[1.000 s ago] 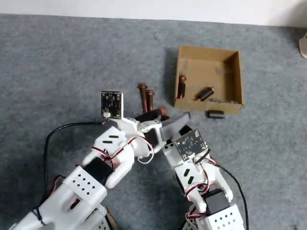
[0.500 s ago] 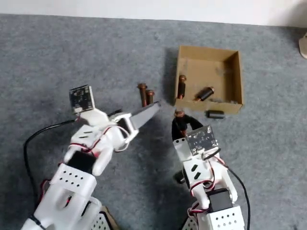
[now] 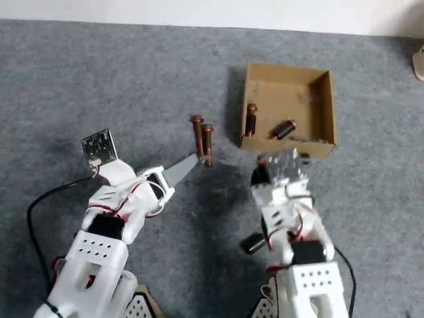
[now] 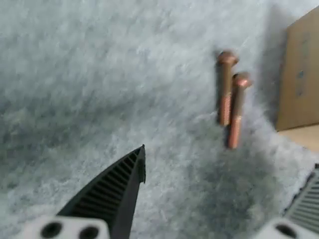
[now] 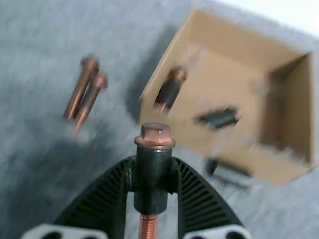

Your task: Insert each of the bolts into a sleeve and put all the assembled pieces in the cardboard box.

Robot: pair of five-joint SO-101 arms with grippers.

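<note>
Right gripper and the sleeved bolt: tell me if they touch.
Touching. The right wrist view shows the right gripper closed on the sleeved bolt, pressing against its black sleeve from both sides.

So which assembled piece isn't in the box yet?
The assembled piece clamped in the right gripper, outside the cardboard box; the other two lie on its floor.

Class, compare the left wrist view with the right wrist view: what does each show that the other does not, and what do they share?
Left wrist view, not the right: the left gripper, open above the carpet. Right wrist view, not the left: the right gripper shut on a sleeved bolt, two assembled pieces inside the cardboard box, and a loose sleeve on the carpet outside it. Both: the two bare bolts lying side by side, and the box's wall.
</note>
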